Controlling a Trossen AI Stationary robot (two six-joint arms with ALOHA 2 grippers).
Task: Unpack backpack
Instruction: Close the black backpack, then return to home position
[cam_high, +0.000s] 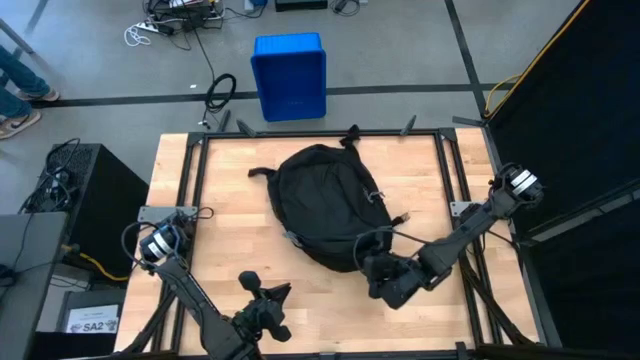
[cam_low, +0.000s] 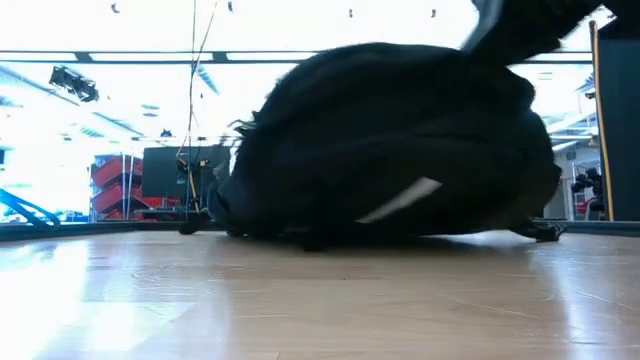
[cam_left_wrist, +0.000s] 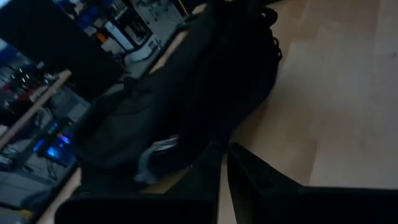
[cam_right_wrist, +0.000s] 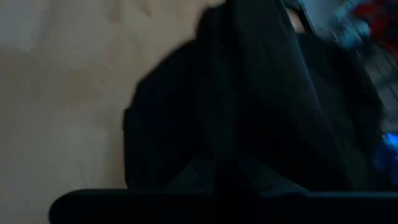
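The black backpack (cam_high: 325, 205) lies flat in the middle of the wooden table and fills the low view (cam_low: 390, 140). Its top loop (cam_high: 350, 135) points toward the far edge. My right gripper (cam_high: 372, 270) is shut at the backpack's near right end, with dark fabric (cam_right_wrist: 249, 93) right ahead of its fingers (cam_right_wrist: 219, 171). My left gripper (cam_high: 270, 298) is shut near the table's near edge, left of the backpack and apart from it. In its wrist view, the left gripper (cam_left_wrist: 224, 180) faces the backpack (cam_left_wrist: 186, 93) across bare wood. My right gripper stands with shut fingers at the backpack's near right end (cam_high: 358, 262), slanting down from the table's right side. Its own dark body and the black fabric hide the spot, so I cannot tell whether it touches the backpack.
A blue plastic bin (cam_high: 289, 75) stands on the floor beyond the table's far edge. Black frame rails (cam_high: 195, 170) run along the table's sides. Bare wood (cam_high: 215, 215) lies to the left of the backpack. A person's feet (cam_high: 20, 105) show on the floor at far left.
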